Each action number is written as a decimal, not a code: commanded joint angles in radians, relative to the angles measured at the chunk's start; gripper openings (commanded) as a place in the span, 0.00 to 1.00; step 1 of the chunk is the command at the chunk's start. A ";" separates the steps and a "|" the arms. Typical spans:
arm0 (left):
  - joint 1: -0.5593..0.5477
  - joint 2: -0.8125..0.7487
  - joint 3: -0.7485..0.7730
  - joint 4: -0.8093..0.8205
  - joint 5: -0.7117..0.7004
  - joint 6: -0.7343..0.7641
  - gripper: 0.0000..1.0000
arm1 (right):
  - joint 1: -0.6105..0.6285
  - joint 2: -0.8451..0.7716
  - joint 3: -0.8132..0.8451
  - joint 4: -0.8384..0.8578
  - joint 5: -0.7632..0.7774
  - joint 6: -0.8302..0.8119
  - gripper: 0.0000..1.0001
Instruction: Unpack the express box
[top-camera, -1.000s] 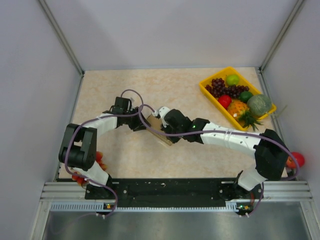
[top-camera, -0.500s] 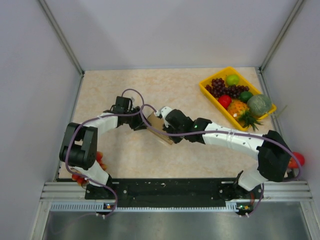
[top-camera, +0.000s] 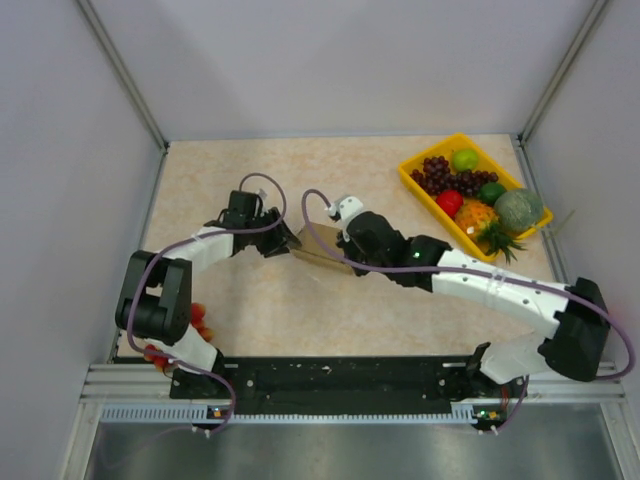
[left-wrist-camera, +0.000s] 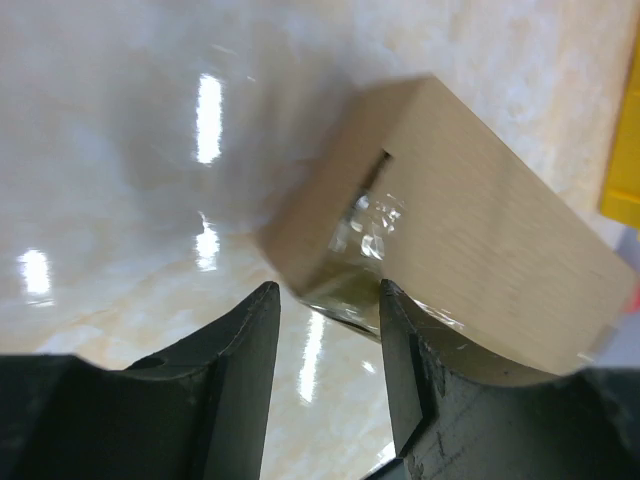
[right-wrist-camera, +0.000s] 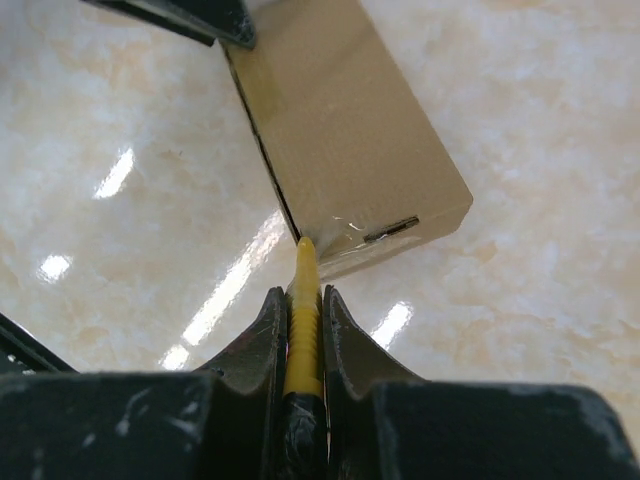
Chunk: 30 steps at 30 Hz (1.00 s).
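The express box (top-camera: 318, 247) lies on the counter (top-camera: 400, 300) between both arms. The right tool (right-wrist-camera: 302, 300), pinching a yellow cutter (right-wrist-camera: 303, 310), touches the taped end. The left tool (left-wrist-camera: 330, 305), spread, should brace the far end while the blade follows the seam shallowly.

White-and-black arms (top-camera: 480, 285) — purple cables (top-camera: 262, 185) — black fingers (left-wrist-camera: 240, 340).

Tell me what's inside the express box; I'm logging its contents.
Nothing inside shows. The express box is closed; clear tape covers its end seam, where the right gripper presses a yellow tool. The left gripper is at the other end.
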 joint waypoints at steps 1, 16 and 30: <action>0.020 -0.063 -0.036 -0.039 -0.165 0.065 0.52 | 0.005 -0.180 0.019 0.032 0.127 0.037 0.00; 0.017 -0.131 0.072 -0.053 -0.029 0.117 0.59 | 0.005 -0.140 -0.080 0.066 -0.040 0.075 0.00; -0.022 -0.060 0.106 0.103 0.036 0.095 0.59 | 0.005 -0.012 -0.157 0.157 -0.159 0.089 0.00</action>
